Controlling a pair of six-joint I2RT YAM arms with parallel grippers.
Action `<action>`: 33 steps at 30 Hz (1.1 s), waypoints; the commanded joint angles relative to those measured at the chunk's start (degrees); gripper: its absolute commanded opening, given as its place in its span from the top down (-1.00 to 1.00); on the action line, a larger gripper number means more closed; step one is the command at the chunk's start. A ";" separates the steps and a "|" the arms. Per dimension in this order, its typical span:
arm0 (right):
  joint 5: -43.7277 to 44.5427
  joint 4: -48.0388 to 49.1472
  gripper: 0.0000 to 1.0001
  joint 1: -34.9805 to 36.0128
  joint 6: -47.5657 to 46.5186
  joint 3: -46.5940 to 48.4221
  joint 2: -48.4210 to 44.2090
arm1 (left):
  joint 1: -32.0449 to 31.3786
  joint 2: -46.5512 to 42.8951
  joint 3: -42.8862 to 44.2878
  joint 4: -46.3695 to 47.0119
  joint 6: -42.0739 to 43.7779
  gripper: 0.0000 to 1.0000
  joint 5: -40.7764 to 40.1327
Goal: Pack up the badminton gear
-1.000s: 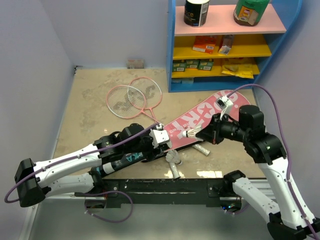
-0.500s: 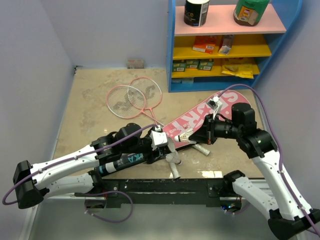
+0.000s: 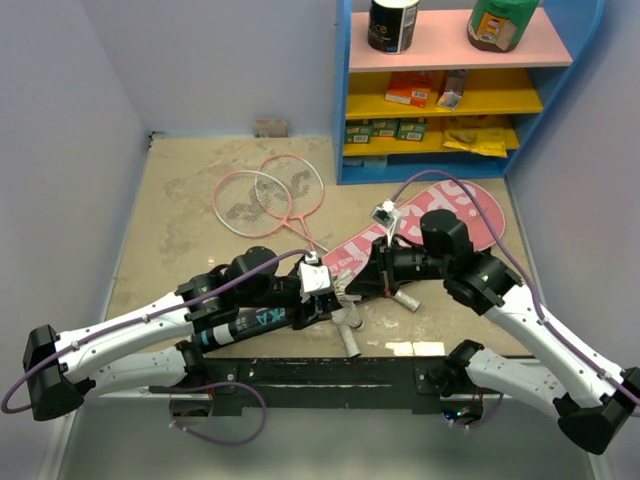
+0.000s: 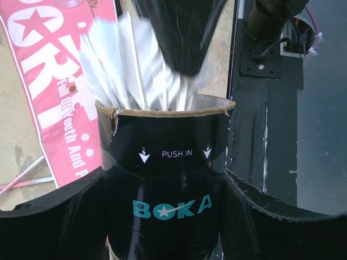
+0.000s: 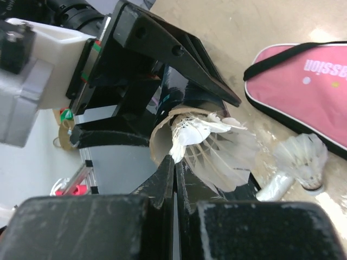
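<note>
My left gripper (image 3: 322, 292) is shut on the long black shuttle tube (image 3: 250, 320), lettered "BOKA" in the left wrist view (image 4: 168, 179), where my gripper (image 4: 164, 181) clamps it from both sides. My right gripper (image 3: 356, 283) is shut on the feather skirt of a white shuttlecock (image 5: 214, 143), which sits partly inside the tube's open mouth (image 5: 160, 130); its feathers (image 4: 130, 76) stick out. The right gripper's tips (image 5: 174, 165) are just above the tube rim. The pink "SPORT" bag (image 3: 440, 215) lies behind. Two pink rackets (image 3: 265, 195) lie crossed at the far left.
One loose shuttlecock lies on the table by the tube mouth (image 3: 350, 322) and a racket handle right of it (image 3: 406, 299), the shuttlecock also in the right wrist view (image 5: 301, 160). The blue shelf unit (image 3: 450, 90) stands at the back right. The black base rail (image 3: 330, 375) runs along the near edge.
My right gripper has moved left with the shuttlecock, from over the bag to the tube mouth, and the shuttlecock now sits partly in the tube. The left gripper has kept its hold.
</note>
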 commanded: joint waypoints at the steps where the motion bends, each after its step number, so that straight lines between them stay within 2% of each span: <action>1: 3.48 8.45 1.00 5.14 4.01 -2.17 1.68 | -0.02 -3.56 -0.54 5.47 -0.43 0.93 2.25; 9: 1.11 29.18 1.00 12.27 12.79 -10.35 5.20 | -0.02 -7.34 -1.78 8.28 -1.49 0.93 7.00; 18: 4.44 37.30 1.00 18.43 16.23 -10.80 11.36 | -0.02 -9.36 -1.95 9.25 -2.10 0.93 9.38; 19: 5.14 36.51 0.73 18.34 15.97 -10.53 10.92 | -0.02 -9.71 -2.21 9.25 -2.28 0.93 9.29; 21: 7.08 33.35 0.37 18.43 14.83 -9.65 8.82 | 0.07 -10.33 -2.30 9.34 -2.37 0.93 9.20; 22: 7.61 31.86 0.08 18.34 14.39 -9.13 8.03 | 0.07 -10.42 -2.48 9.26 -2.37 0.93 9.20; 27: 11.47 20.87 -0.06 18.34 12.01 -5.17 2.76 | 0.07 -10.51 -2.57 9.25 -2.46 0.92 9.47; 29: 13.31 17.72 -0.19 18.43 12.01 -3.77 -0.57 | 0.07 -10.24 -2.65 8.99 -2.63 0.92 9.38; 33: 17.71 8.40 -0.27 18.43 10.61 0.71 -4.19 | 0.07 -9.80 -2.57 8.55 -2.72 0.92 9.03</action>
